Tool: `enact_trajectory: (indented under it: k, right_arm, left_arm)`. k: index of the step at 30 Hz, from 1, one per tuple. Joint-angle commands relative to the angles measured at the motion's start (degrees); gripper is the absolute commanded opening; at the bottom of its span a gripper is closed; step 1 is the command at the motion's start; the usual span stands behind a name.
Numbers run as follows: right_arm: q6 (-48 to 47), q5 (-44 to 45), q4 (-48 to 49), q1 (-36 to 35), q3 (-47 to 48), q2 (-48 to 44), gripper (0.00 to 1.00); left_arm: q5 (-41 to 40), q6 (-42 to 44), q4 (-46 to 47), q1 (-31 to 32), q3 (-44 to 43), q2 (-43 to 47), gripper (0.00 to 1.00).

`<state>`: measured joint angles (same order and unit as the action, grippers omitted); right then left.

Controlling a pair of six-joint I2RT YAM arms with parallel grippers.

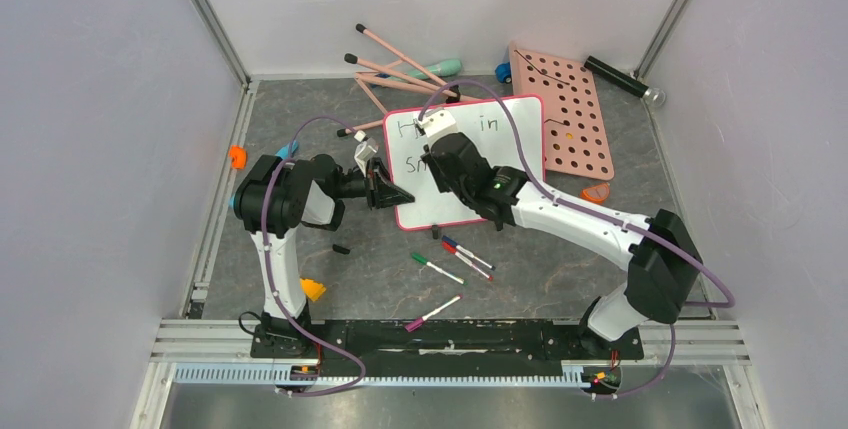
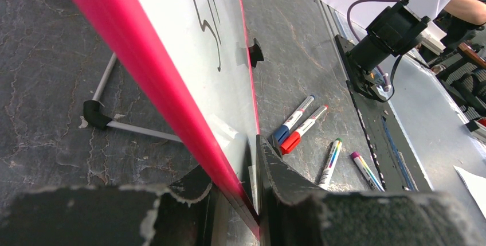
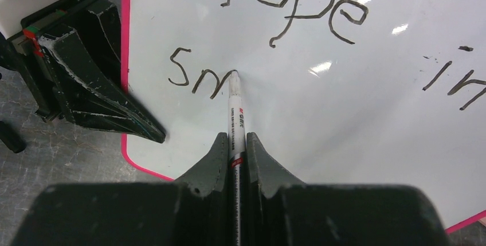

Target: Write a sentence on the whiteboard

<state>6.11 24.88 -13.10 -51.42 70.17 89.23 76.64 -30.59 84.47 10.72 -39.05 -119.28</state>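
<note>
From above, the whiteboard [image 1: 510, 149] stands propped at a slant on the grey worktop [image 1: 560, 279], between the two arms; the left claw [image 1: 398, 196] meets its left edge near the lower corner; the right claw [image 1: 436, 157] hangs over the board's left half, just beyond the left claw; the sentence [image 1: 488, 122] shows only in part past the right claw; four loose markers [image 1: 466, 254] lie on the worktop on the near side of both claws.

In the left wrist view, the left claw's fingers [image 2: 286, 191] are clamped narrow on the board's pink-red rim, one above and one below; the loose markers lie off to its right.

In the right wrist view, the right claw is pinched on a marker [image 3: 236, 114] that runs straight out ahead of it; the tip touches the board at the end of "Sm"; "Hope" stands further ahead, "in" ahead and to the right; the left claw grips the rim to its left.
</note>
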Motion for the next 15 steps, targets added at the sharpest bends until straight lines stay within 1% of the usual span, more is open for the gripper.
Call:
enact_trajectory:
  k: [1, 9, 15]
  right_arm:
    - [-0.3, 1.3, 0.2, 1.4, -1.2, -1.9, 0.0]
    - [1.0, -1.7, 0.6, 1.3, -5.7, -2.6, 0.0]
    - [0.9, -1.6, 0.8, 1.3, -5.7, -3.1, 0.0]
  left_arm:
    - [4.3, 4.8, 4.7, 0.6, -0.5, -1.1, 0.21]
    - [4.2, 4.7, 4.7, 0.6, -0.6, -1.1, 0.21]
    - [4.2, 4.5, 4.7, 0.6, -0.8, -1.4, 0.21]
